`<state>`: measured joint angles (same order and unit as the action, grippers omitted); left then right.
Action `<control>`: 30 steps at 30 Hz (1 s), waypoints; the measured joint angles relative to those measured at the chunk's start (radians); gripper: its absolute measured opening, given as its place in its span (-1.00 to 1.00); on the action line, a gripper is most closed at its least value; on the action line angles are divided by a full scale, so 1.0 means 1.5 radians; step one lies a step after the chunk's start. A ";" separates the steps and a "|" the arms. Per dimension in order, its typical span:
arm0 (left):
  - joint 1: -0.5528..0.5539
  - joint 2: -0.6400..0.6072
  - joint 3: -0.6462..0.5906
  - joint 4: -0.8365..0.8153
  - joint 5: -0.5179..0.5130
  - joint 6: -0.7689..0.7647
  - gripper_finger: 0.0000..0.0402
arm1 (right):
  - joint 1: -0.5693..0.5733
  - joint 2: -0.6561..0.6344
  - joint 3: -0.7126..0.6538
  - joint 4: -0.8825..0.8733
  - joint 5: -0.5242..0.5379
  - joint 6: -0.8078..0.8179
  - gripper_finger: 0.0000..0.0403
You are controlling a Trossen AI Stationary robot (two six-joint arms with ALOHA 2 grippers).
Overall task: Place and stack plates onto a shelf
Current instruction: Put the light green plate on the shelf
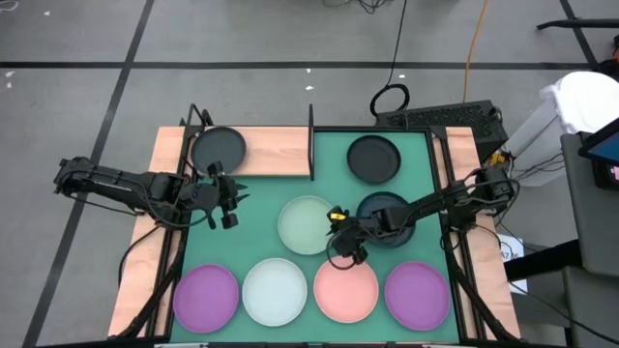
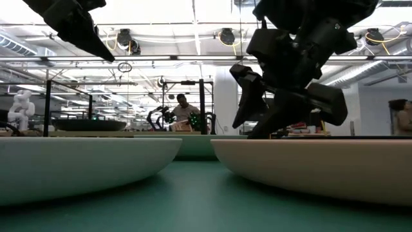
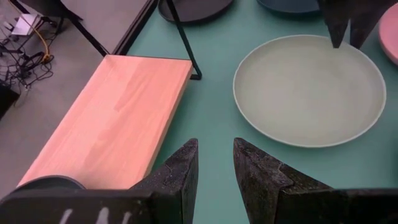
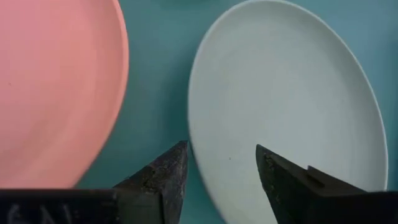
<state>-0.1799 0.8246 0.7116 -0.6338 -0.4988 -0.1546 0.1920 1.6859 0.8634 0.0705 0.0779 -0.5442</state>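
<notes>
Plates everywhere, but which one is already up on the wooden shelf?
The dark plate at the shelf's far left end; every other plate lies on the green mat.

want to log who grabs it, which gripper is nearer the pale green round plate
Right. The right gripper hangs at the pale green round plastic plate's rim, on the pink plate's side. The left gripper sits off its other side, by the shelf.

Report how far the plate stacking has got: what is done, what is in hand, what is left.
Done: one black plate sits on the shelf.

In hand: nothing is gripped. The right gripper, open, hangs over the gap between the pink plate and the pale green plate. The left gripper is empty beside the shelf.

Left: seven plates on the green mat, including the pale green plate.
</notes>
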 joint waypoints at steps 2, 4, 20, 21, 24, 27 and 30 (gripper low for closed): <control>0.000 0.000 0.000 0.000 0.000 0.001 -0.46 | -0.004 0.000 0.000 -0.001 -0.002 -0.002 -0.22; 0.000 0.000 0.000 0.000 0.000 0.001 -0.46 | -0.009 0.000 0.000 -0.008 -0.015 -0.011 -0.28; 0.000 0.000 0.000 -0.001 0.000 0.001 -0.46 | -0.024 0.023 0.000 -0.023 -0.037 -0.052 -0.58; 0.000 0.000 0.000 -0.001 0.000 0.001 -0.46 | -0.024 0.031 0.000 -0.024 -0.036 -0.058 -0.61; 0.000 0.000 0.000 -0.001 0.000 0.001 -0.46 | -0.024 0.047 0.001 -0.021 -0.037 -0.070 -0.74; 0.000 0.000 0.000 -0.001 0.000 0.001 -0.46 | -0.023 0.050 0.001 -0.014 -0.036 -0.073 -0.88; 0.000 0.000 0.000 -0.001 0.000 0.001 -0.46 | -0.023 0.048 0.002 -0.001 -0.032 -0.075 -0.97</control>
<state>-0.1802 0.8246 0.7116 -0.6353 -0.4984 -0.1524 0.1568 1.7586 0.8663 0.0691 0.0303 -0.6565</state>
